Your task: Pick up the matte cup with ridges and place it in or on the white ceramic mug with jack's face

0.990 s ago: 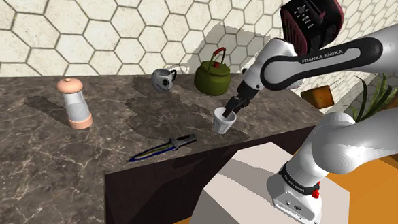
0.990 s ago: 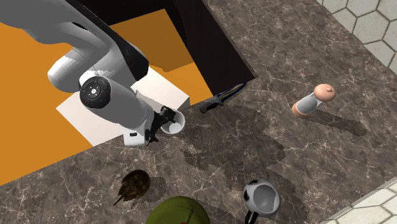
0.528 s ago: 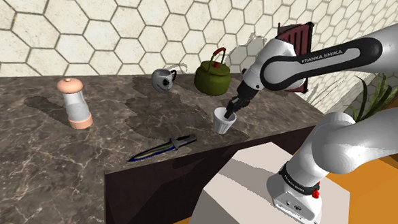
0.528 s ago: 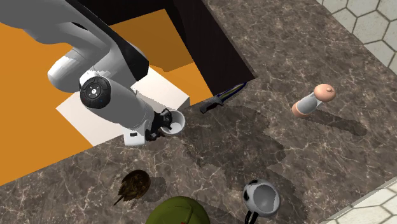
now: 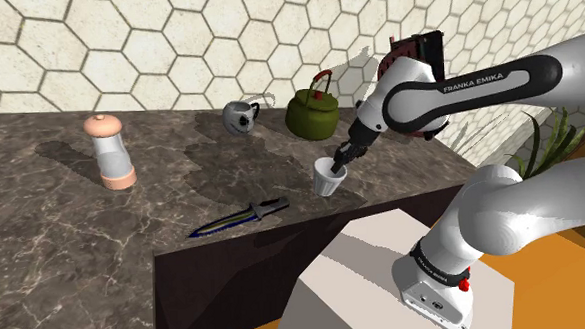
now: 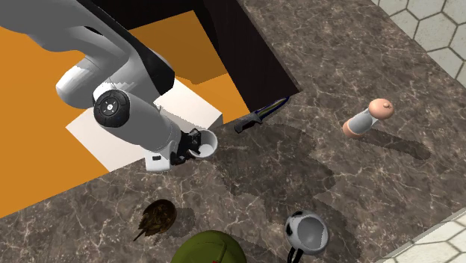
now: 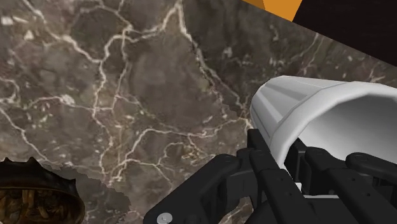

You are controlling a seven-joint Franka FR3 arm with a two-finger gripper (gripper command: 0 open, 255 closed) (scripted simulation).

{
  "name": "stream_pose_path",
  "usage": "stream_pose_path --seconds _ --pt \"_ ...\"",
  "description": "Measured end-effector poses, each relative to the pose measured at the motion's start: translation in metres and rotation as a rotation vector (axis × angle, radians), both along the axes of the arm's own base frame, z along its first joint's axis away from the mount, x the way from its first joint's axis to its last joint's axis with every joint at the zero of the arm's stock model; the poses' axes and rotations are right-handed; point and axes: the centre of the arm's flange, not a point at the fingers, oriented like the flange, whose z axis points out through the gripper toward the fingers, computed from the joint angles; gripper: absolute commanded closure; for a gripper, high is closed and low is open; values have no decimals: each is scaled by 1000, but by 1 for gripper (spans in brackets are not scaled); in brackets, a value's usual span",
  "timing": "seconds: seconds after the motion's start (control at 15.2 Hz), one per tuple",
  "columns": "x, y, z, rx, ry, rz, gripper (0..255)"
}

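Dark marble counter (image 5: 63, 247): the face mug (image 5: 241, 116) stands by its back edge; rightward, near the front edge, the white ridged cup (image 5: 327, 180) has its wall pinched by the gripper (image 5: 338, 165). Best lift straight up, grip firm, before travelling mugward.

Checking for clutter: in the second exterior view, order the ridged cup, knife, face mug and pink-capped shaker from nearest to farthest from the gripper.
From the gripper:
1. ridged cup, clasped at its rim
2. knife, to the upper right
3. face mug, bottom of the view
4. pink-capped shaker, far right
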Motion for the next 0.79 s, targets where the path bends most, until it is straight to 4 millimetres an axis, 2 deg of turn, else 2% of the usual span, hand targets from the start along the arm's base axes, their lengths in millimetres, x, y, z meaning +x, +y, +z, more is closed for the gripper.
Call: stream_pose_path --seconds 0.79 --pt "0 0 56 0 2 0 255"
